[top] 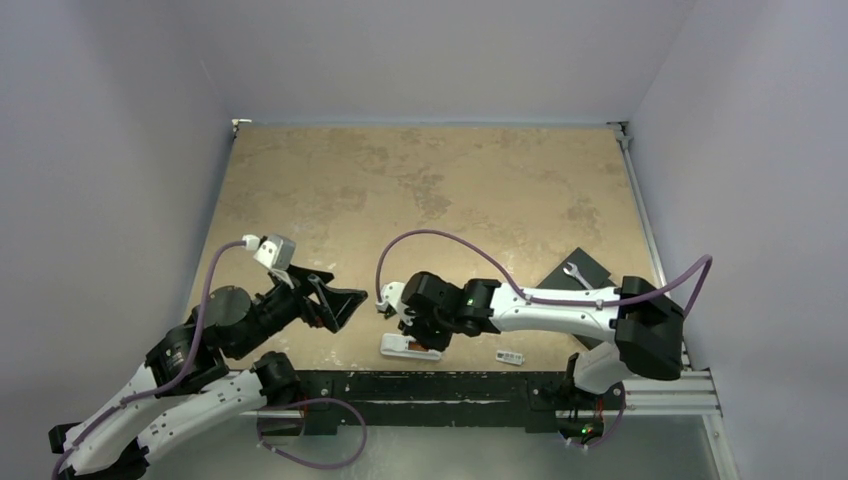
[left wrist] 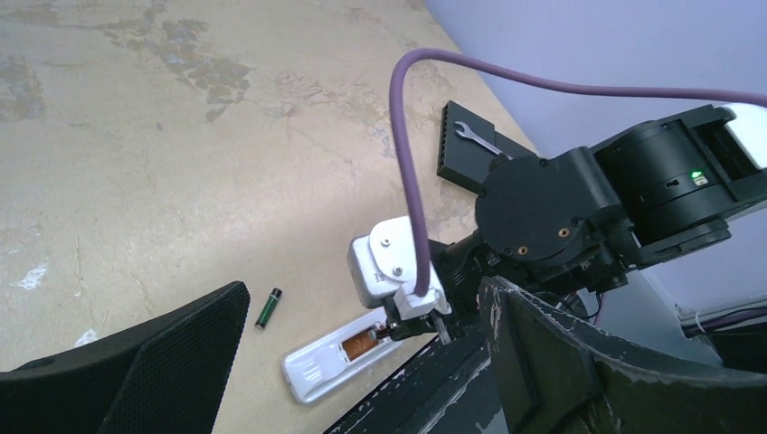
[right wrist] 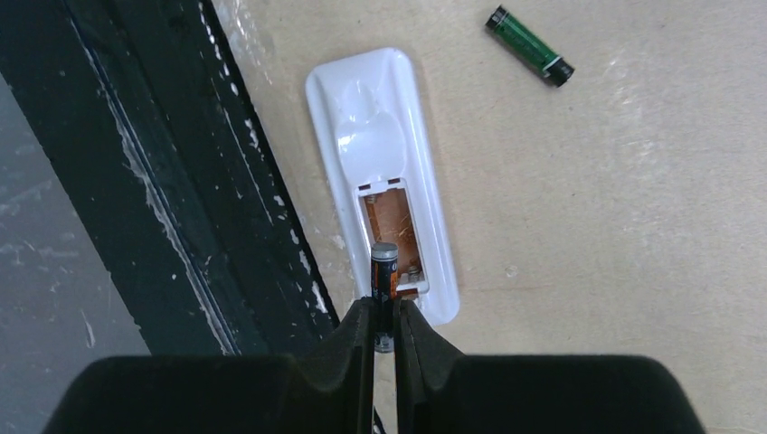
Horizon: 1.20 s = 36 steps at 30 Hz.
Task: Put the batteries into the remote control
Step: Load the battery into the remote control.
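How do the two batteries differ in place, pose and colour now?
The gripped battery is held in the right claw, its tip over the open compartment of the remote; the loose battery lies flat on the table, apart from the remote. The gripped battery looks black and orange; the loose battery is green with black ends. Both are small cylinders.

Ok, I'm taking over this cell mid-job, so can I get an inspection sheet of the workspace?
Surface: tan mottled table.
Job's things: remote back up, compartment open, no cell seated; held battery tipped over its near end; loose battery beside it.
Clutter: white cover piece; black block with wrench.
Grippers: left gripper, jaws wide open, empty; right gripper, jaws shut on held battery.
Cables: purple cable arcs over right wrist; another on left.
Surroundings: pale walls; black rail along near edge.
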Each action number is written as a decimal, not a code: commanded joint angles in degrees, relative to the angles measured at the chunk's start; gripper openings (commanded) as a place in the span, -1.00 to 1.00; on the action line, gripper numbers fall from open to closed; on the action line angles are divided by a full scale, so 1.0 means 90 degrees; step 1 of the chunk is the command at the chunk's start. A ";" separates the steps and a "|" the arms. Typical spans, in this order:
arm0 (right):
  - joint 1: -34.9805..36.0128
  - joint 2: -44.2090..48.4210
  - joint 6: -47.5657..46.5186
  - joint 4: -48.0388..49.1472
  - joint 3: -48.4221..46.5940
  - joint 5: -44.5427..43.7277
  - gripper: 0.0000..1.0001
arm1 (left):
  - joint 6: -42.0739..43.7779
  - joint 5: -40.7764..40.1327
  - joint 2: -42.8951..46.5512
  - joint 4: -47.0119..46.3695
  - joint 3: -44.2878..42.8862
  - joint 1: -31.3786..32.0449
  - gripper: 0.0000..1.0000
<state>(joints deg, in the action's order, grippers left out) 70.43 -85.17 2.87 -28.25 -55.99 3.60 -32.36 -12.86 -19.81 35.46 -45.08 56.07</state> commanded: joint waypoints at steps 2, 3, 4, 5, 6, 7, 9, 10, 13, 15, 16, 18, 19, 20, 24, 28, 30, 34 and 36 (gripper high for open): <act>0.0116 -0.0316 -0.0290 -0.0498 -0.0389 0.0051 -1.00 | -0.0066 -0.0181 0.0190 -0.0111 0.0047 0.0040 0.98; 0.0138 -0.0358 -0.0290 -0.0553 -0.0416 0.0025 -1.00 | -0.0073 -0.0190 0.0219 -0.0107 0.0048 0.0033 0.98; 0.0156 -0.0399 -0.0290 -0.0592 -0.0440 0.0000 -1.00 | -0.0067 -0.0200 0.0235 -0.0105 0.0056 0.0036 0.98; 0.0166 -0.0430 -0.0290 -0.0625 -0.0460 -0.0021 -1.00 | -0.0070 -0.0201 0.0254 -0.0108 0.0058 0.0033 0.98; 0.0187 -0.0459 -0.0288 -0.0642 -0.0480 -0.0027 -1.00 | -0.0076 -0.0210 0.0266 -0.0106 0.0058 0.0032 0.98; 0.0207 -0.0496 -0.0290 -0.0663 -0.0495 -0.0033 -1.00 | -0.0069 -0.0211 0.0268 -0.0108 0.0058 0.0039 0.98; 0.0237 -0.0576 -0.0477 -0.0700 -0.0537 -0.0071 -1.00 | -0.0073 -0.0206 0.0268 -0.0111 0.0057 0.0030 0.98; 0.0249 -0.0618 -0.0498 -0.0727 -0.0565 -0.0090 -1.00 | -0.0069 -0.0202 0.0268 -0.0106 0.0058 0.0034 0.98; 0.0274 -0.0713 -0.0550 -0.0785 -0.0652 -0.0147 -1.00 | -0.0058 -0.0202 0.0265 -0.0111 0.0053 0.0030 0.98; 0.0288 -0.0763 -0.0586 -0.0796 -0.0694 -0.0164 -1.00 | -0.0071 -0.0192 0.0275 -0.0109 0.0058 0.0032 0.98; 0.0289 -0.0784 -0.0605 -0.0804 -0.0709 -0.0165 -1.00 | -0.0067 -0.0192 0.0276 -0.0104 0.0052 0.0029 0.98; 0.0289 -0.0840 -0.0638 -0.0811 -0.0739 -0.0196 -0.99 | -0.0075 -0.0200 0.0295 -0.0106 0.0057 0.0033 0.98; 0.0289 -0.0869 -0.0655 -0.0823 -0.0763 -0.0215 -0.98 | -0.0070 -0.0202 0.0305 -0.0097 0.0058 0.0037 0.98; 0.0289 -0.0908 -0.0673 -0.0834 -0.0783 -0.0231 -0.97 | -0.0076 -0.0202 0.0315 -0.0094 0.0058 0.0032 0.98; 0.0289 -0.0983 -0.0731 -0.0827 -0.0825 -0.0267 -0.93 | -0.0086 -0.0204 0.0326 -0.0096 0.0055 0.0035 0.98; 0.0289 -0.1065 -0.0800 -0.0824 -0.0900 -0.0243 -0.92 | -0.0083 -0.0211 0.0326 -0.0093 0.0056 0.0035 0.98; 0.0289 -0.1106 -0.0824 -0.0816 -0.0922 -0.0224 -0.91 | -0.0080 -0.0211 0.0326 -0.0089 0.0058 0.0032 0.98; 0.0289 -0.1176 -0.0841 -0.0765 -0.0947 -0.0190 -0.87 | -0.0086 -0.0211 0.0336 -0.0087 0.0058 0.0040 0.98; 0.0289 -0.1203 -0.0847 -0.0741 -0.0937 -0.0180 -0.83 | -0.0085 -0.0211 0.0327 -0.0088 0.0058 0.0036 0.98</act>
<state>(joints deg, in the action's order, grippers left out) 72.75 -95.50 -3.49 -35.35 -62.48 2.24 -32.38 -13.96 -17.32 35.48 -45.08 56.07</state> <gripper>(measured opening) 0.157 0.990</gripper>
